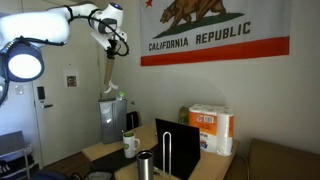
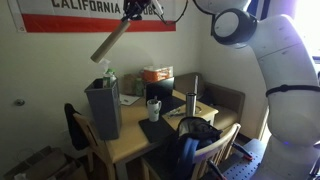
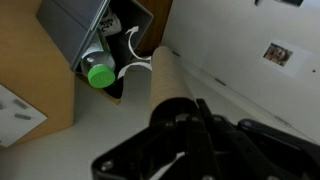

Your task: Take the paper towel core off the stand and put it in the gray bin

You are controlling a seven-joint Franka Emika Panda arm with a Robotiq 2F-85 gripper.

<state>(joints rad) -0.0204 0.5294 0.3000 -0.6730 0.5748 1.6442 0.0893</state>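
Observation:
My gripper is high up near the wall and is shut on the upper end of the paper towel core, a tan cardboard tube. In an exterior view the core hangs tilted, its lower end above the gray bin. The bin stands at the table's far end. The wrist view looks down the core toward the open bin, which holds a green-capped bottle and other trash. The thin silver wire stand is bare, in front of the laptop.
A table holds a black laptop, a white paper towel pack, a white mug and a steel tumbler. A flag hangs on the wall. Chairs stand around the table.

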